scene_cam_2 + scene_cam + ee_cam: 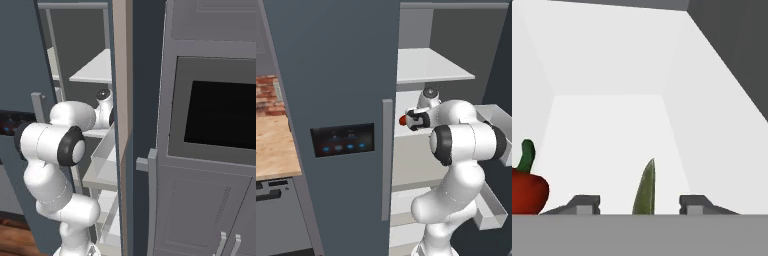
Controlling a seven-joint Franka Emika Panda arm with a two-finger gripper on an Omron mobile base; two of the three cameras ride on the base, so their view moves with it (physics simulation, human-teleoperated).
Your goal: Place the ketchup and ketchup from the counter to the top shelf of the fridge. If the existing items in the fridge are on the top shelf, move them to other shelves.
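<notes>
From the left base view, the pincer (407, 120) reaches into the fridge (331, 100), below the top shelf (431, 67). In the hand view, jaws spread around the green thing (645, 190), red pepper (526, 192) leftward. Relocating existing items; next, likely withdraw.

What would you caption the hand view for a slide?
Open jaws flank a slim green thing on a white fridge shelf, a red pepper beside.

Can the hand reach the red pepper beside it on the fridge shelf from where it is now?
Probably yes. In the hand view, the red pepper stands close beside the open hand on the white shelf. Only the green pointed thing sits between the fingers.
</notes>
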